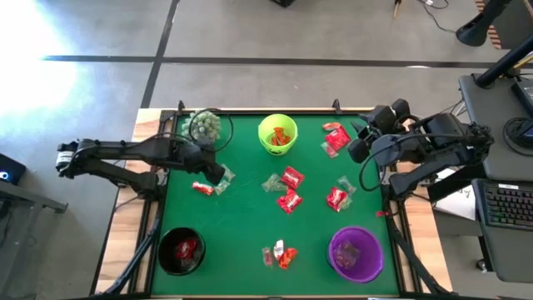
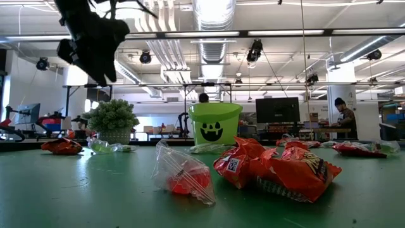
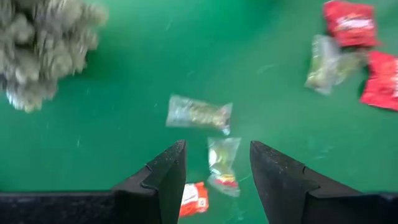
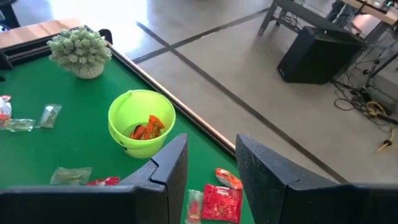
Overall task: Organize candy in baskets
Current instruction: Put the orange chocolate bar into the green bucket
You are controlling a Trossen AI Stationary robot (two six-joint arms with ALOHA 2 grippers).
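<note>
My left gripper (image 3: 217, 174) is open and hovers above the table's left part (image 1: 220, 174). Below it lie two pale clear-wrapped candies (image 3: 222, 163) (image 3: 199, 114) and a small red-orange one (image 3: 194, 198). It is raised clear of the table in the low view (image 2: 88, 38). My right gripper (image 4: 211, 168) is open and waits high by the far right corner (image 1: 360, 143), over red candies (image 1: 336, 137). The lime green basket (image 1: 277, 134) stands at the far edge with orange candies inside. The black basket (image 1: 181, 250) and purple basket (image 1: 356, 253) stand near the near edge.
A spiky pale-green plant (image 1: 205, 126) stands at the far left, close to my left arm. Red packets (image 1: 290, 189) (image 1: 336, 198) and a clear one (image 1: 272, 183) lie mid-table, with more candies (image 1: 281, 254) between the near baskets. The green mat's raised edge (image 1: 250, 112) borders the far side.
</note>
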